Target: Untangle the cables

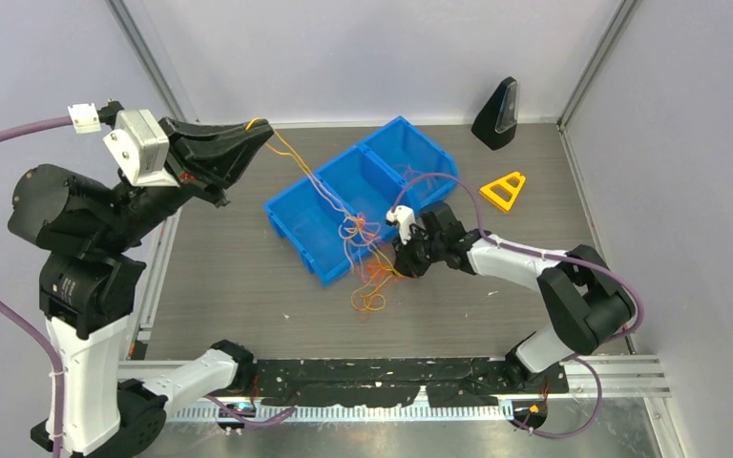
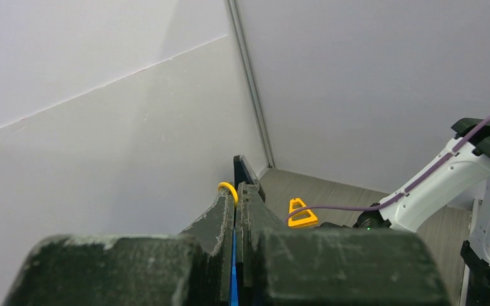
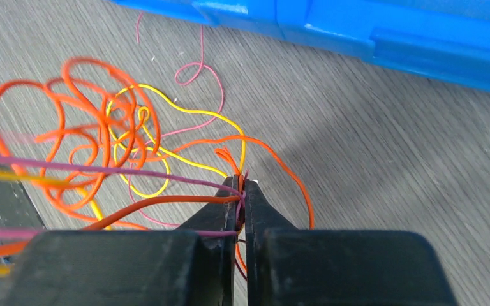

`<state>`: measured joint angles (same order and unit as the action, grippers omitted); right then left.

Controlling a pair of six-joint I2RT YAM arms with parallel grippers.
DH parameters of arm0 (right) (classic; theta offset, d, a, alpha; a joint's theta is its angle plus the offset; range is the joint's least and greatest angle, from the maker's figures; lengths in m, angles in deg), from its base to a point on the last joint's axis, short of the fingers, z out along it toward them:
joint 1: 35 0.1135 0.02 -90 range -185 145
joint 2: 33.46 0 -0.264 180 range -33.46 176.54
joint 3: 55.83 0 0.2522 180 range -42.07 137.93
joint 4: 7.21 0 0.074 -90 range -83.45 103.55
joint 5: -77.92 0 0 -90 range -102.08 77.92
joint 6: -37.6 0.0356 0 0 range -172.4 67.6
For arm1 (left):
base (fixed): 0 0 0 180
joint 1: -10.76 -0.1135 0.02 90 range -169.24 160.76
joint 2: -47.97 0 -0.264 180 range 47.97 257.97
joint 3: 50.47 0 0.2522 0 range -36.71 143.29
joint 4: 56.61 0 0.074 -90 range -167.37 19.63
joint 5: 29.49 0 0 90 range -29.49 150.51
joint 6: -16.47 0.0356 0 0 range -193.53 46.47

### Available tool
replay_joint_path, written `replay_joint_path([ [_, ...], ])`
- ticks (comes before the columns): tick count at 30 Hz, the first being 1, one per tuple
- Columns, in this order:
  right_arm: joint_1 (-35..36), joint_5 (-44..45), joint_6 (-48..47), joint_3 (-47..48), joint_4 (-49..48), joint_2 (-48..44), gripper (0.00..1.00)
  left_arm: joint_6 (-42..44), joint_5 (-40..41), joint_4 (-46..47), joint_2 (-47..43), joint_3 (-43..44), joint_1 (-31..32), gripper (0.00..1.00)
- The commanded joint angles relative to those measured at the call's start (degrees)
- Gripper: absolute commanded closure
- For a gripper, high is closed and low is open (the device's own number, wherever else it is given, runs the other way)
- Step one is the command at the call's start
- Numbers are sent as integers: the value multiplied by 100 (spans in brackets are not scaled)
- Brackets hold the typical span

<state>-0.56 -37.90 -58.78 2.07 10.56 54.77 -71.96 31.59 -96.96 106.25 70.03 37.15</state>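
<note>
Stretching from upper left to centre, thin cables crossed a blue bin. The left claw pinched a yellow strand; the right claw clenched several strands beside the tangle.

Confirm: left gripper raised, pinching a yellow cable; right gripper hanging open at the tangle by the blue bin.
Wrong on the right gripper: it is not open. The right wrist view shows it shut on orange and purple cables of the tangle. The left gripper is raised, pinching a yellow cable.
</note>
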Motion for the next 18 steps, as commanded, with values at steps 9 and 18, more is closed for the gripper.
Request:
replay_joint_path([
  [9,-1217,1283,-2717,-58,2249,-1103,94,252,710,383,8,274,-28,100],
  [18,-3058,1881,-4131,-123,2619,-204,94,358,1066,434,-76,251,-29,100],
])
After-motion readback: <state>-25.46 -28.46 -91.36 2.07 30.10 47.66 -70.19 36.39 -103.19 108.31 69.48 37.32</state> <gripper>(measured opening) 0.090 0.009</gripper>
